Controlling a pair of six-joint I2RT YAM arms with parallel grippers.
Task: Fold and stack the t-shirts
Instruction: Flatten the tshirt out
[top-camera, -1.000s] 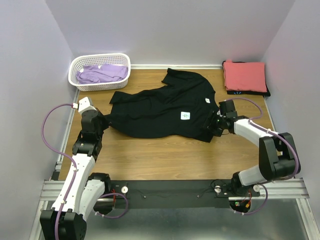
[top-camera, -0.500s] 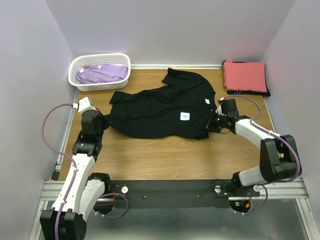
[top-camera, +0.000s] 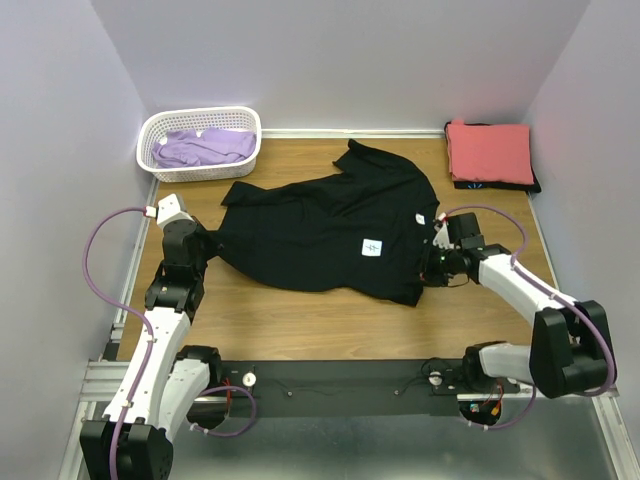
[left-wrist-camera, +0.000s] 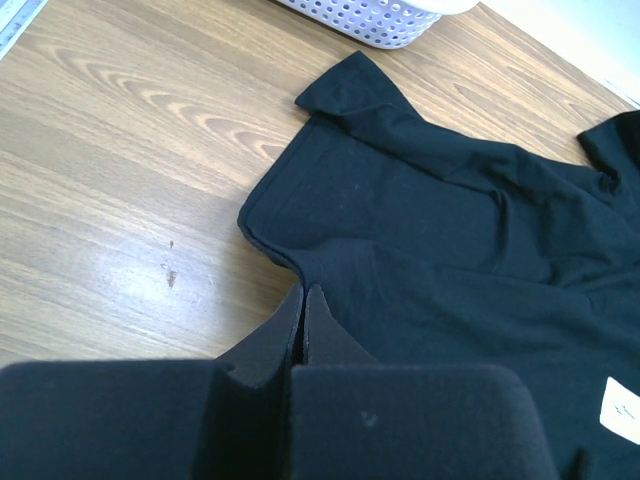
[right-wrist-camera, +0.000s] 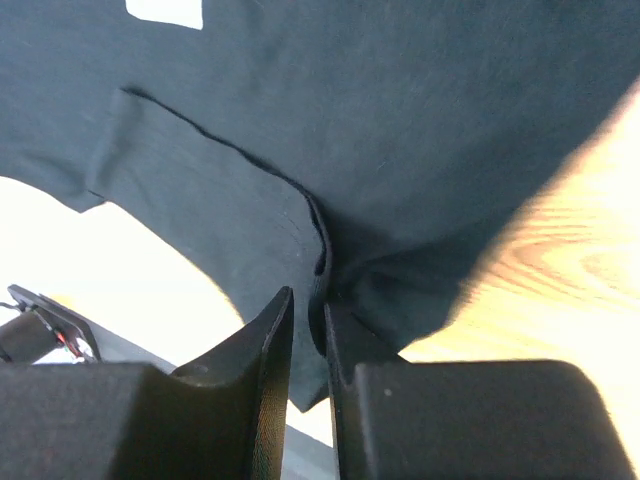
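Now | left end effector (left-wrist-camera: 303, 295), right end effector (right-wrist-camera: 308, 305): clenched on black t-shirt (top-camera: 330, 215) | advised: stretched evenly, low over tabletop (top-camera: 330, 320)

A spread t-shirt (top-camera: 330, 225) lies mid-desk (top-camera: 320, 320), the left hand (top-camera: 210, 243) at its left edge, the right hand (top-camera: 430, 270) at its right. Far left, a basket (top-camera: 200, 172) holds a crumpled t-shirt (top-camera: 205, 147); far right, folded t-shirts (top-camera: 488, 150) lie stacked.

Top view: fixed, high behind the rig, looking down on the whole table (top-camera: 330, 320). 2 wrist views: close, low over the black t-shirt (top-camera: 320, 230), shared by all 3.
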